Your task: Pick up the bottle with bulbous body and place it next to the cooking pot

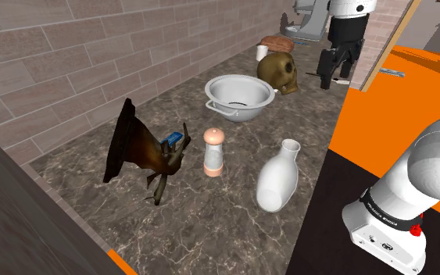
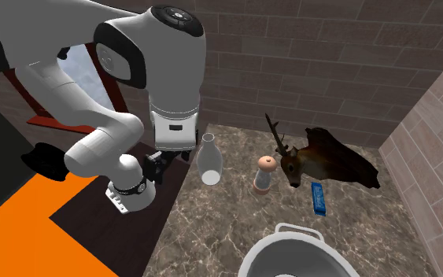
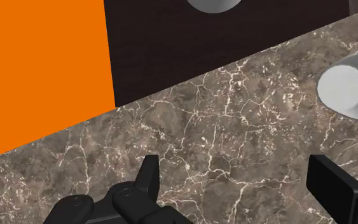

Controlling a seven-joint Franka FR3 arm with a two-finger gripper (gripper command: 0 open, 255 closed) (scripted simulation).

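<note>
The white bottle (image 1: 277, 183) with a bulbous body and narrow neck stands upright on the marble counter (image 1: 210, 219), near its edge. In the second exterior view the bottle (image 2: 208, 160) is just right of my black gripper (image 2: 156, 160). The grey cooking pot (image 1: 240, 98) sits farther back; its rim (image 2: 290, 236) shows at the second exterior view's bottom. My gripper (image 1: 335, 70) hangs above the counter's edge, open and holding nothing. In the wrist view the fingers (image 3: 149, 178) stand wide apart over bare marble, and the bottle's base (image 3: 349, 86) lies beyond the other finger.
A pink-and-white shaker (image 1: 213, 152) stands between the bottle and a mounted deer head (image 1: 144, 152) lying on the counter. A small blue item (image 1: 173, 139) lies by the antlers. A brown skull-shaped object (image 1: 279, 73) sits behind the pot. Brick walls (image 1: 69, 70) border the counter.
</note>
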